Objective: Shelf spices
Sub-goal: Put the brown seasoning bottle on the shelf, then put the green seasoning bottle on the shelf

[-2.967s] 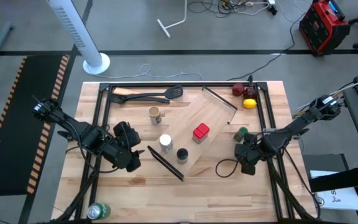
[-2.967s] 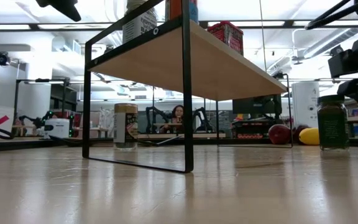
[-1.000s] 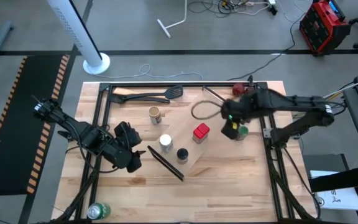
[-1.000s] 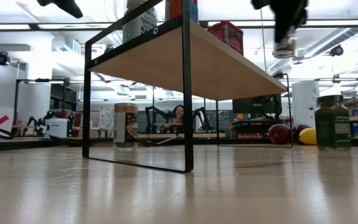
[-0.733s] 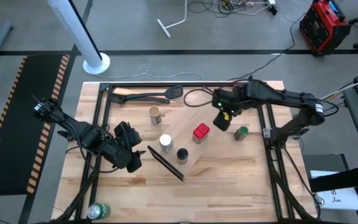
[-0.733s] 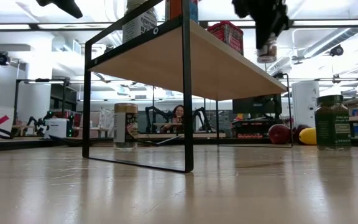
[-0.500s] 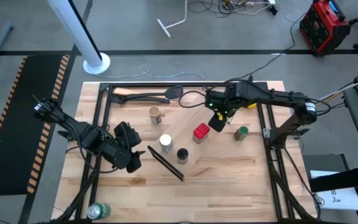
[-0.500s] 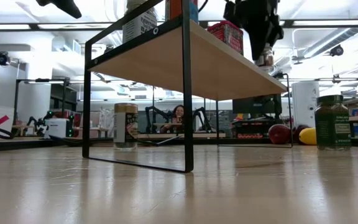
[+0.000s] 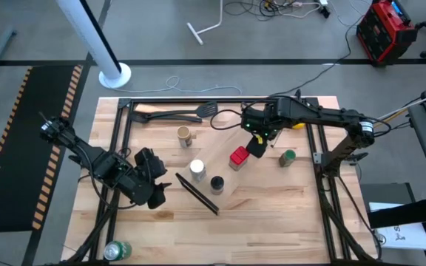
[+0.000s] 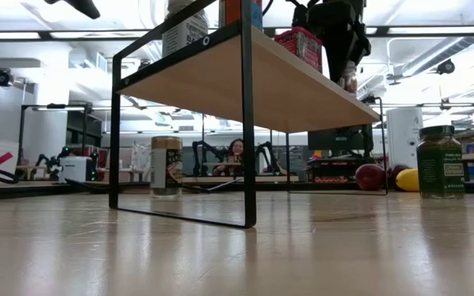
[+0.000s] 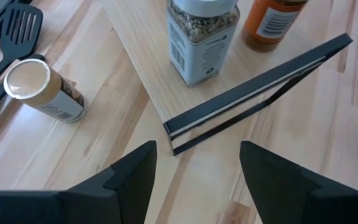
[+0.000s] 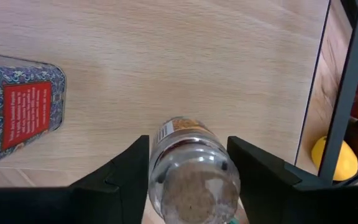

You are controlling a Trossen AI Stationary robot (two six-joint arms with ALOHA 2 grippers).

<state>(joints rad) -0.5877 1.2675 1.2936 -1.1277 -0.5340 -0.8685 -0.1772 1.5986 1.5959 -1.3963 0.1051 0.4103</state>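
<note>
Right gripper (image 9: 257, 145) hovers over the shelf (image 9: 251, 168) beside red tin (image 9: 238, 157).

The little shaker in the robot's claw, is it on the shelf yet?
Cannot tell. The right gripper holds the shaker above the shelf; contact is hidden.

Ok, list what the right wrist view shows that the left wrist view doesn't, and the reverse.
Right wrist only: the right gripper holding a shaker over the shelf, a red tin, a lemon. Left wrist only: the open left gripper, a white-capped jar and an orange-labelled jar on the shelf, a tan cylinder and a spatula on the table. Both: the shelf's pale board.
</note>
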